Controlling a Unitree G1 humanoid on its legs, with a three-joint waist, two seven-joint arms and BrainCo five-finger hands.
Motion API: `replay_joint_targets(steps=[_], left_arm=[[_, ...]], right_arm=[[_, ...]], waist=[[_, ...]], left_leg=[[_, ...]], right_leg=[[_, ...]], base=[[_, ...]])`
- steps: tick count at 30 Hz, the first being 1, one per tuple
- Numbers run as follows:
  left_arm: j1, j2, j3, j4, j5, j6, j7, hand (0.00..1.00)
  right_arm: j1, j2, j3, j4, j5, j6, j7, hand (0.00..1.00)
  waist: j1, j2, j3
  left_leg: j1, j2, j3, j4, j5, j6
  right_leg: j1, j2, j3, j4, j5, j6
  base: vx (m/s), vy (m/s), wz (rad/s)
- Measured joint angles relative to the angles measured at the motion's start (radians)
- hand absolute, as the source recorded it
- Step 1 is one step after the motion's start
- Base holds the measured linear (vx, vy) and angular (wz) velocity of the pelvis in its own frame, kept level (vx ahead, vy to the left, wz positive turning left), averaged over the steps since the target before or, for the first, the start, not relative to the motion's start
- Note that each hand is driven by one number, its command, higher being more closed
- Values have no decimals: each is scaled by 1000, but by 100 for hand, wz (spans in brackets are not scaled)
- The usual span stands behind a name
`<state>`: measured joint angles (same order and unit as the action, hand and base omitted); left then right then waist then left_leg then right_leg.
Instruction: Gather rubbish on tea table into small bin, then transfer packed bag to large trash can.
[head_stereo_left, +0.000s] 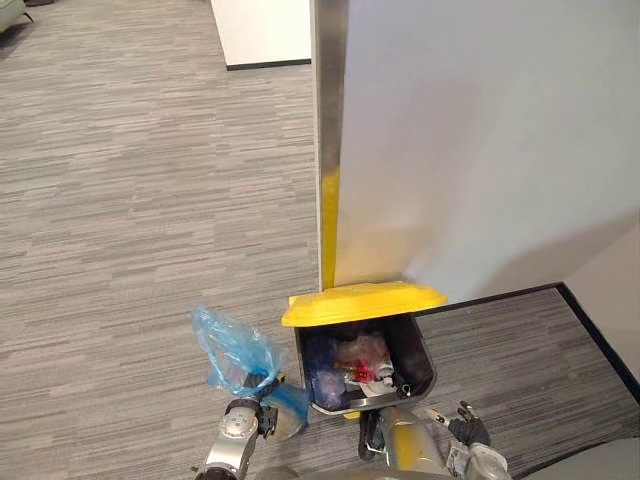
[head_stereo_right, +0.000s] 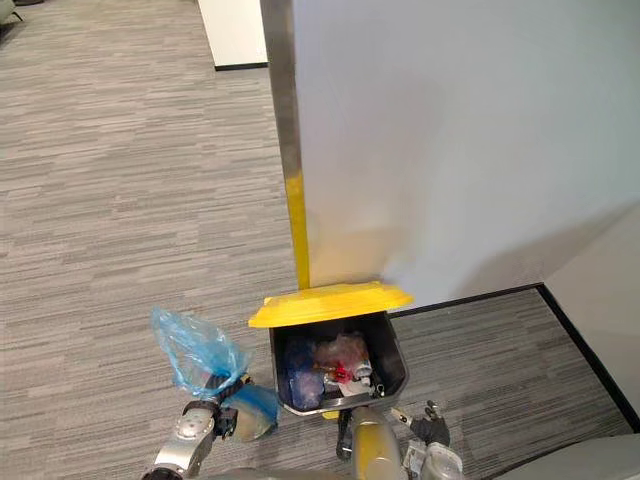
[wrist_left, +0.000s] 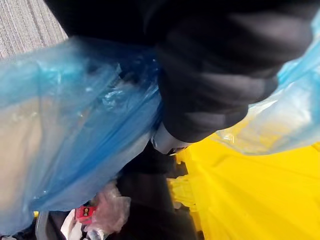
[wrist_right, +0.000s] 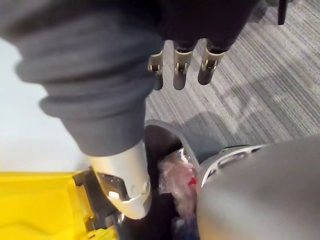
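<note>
Transfer step: left hand (head_stereo_left: 246, 418) seemingly clenches crinkled blue plastic bag (head_stereo_left: 232, 350) beside yellow-lidded grey bin (head_stereo_left: 422, 358); right hand (wrist_right: 181, 67) slack-fingered. Next: lift it over the rim.

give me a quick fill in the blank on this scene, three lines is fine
1. The left hand grips a crumpled plastic bag whose colour is ____.
2. The lid of the trash can is ____ in colour.
3. The right hand, its fingers straight, holds ____.

Missing words: blue; yellow; nothing
</note>
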<state>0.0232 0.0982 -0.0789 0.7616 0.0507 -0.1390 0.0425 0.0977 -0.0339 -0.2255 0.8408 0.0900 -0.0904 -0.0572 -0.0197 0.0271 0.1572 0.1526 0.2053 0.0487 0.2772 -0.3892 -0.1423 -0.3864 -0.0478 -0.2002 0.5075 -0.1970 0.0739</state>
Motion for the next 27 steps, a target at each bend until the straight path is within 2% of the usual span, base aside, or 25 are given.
replay_joint_targets(steps=[4, 7, 9, 11, 14, 19, 23, 27], left_arm=[[-2, 7, -32, -30, 0, 0, -2, 100], [2, 6, -45, -92, 0, -3, -2, 100], [-5, 7, -46, -133, -1, -9, 2, 100], [-6, 10, -46, -163, -2, -26, 2, 100], [-4, 27, -47, -190, -2, -26, 4, 100], [-4, 48, -49, -243, -24, -37, 7, 100], [-5, 69, -72, -262, -48, -43, 13, 100], [-6, 72, -91, -301, -72, -45, 16, 100]], right_arm=[[-74, -21, 140, -5, -7, -1, 12, 0], [-160, -41, 245, -64, -35, -10, 12, 0], [-253, -56, 298, -91, -67, -32, 7, 0], [-316, -65, 323, -92, -95, -36, -6, 0], [-418, -95, 383, -92, -115, -36, -7, 0], [-601, -189, 415, -91, -141, -25, -10, 0], [-740, -267, 433, -72, -142, -15, -19, 0], [-785, -308, 436, -72, -141, -15, -31, 0]], waist=[[0, 2, -13], [13, 9, -3], [24, 10, 26], [36, 6, 46], [47, -2, 84], [63, -1, 146], [63, 1, 171], [62, 3, 176]], left_leg=[[-78, -17, -20, 13, 25, -6], [-126, -15, -24, 56, 32, -3], [-166, -15, -25, 110, 31, -2], [-200, -16, -37, 126, 30, 0], [-232, -24, -61, 134, 26, 7], [-255, -36, -76, 156, 22, 11], [-269, -32, -76, 172, 23, 5], [-284, -30, -82, 197, 11, 1]], right_leg=[[-53, -17, -9, -10, 24, -4], [-57, -28, -29, -25, 31, 3], [-58, -44, -45, -22, 31, 3], [-75, -44, -41, -19, 32, 4], [-92, -49, -34, -16, 39, 15], [-104, -64, -35, -4, 46, 9], [-111, -59, -36, -4, 53, -1], [-111, -58, -38, -4, 62, -14]], base=[[-63, -20, 16], [-71, -11, 24], [-84, -12, 33], [-108, -29, 38], [-82, -31, 25], [-37, -6, 7], [0, 0, 0], [0, 0, 0]])
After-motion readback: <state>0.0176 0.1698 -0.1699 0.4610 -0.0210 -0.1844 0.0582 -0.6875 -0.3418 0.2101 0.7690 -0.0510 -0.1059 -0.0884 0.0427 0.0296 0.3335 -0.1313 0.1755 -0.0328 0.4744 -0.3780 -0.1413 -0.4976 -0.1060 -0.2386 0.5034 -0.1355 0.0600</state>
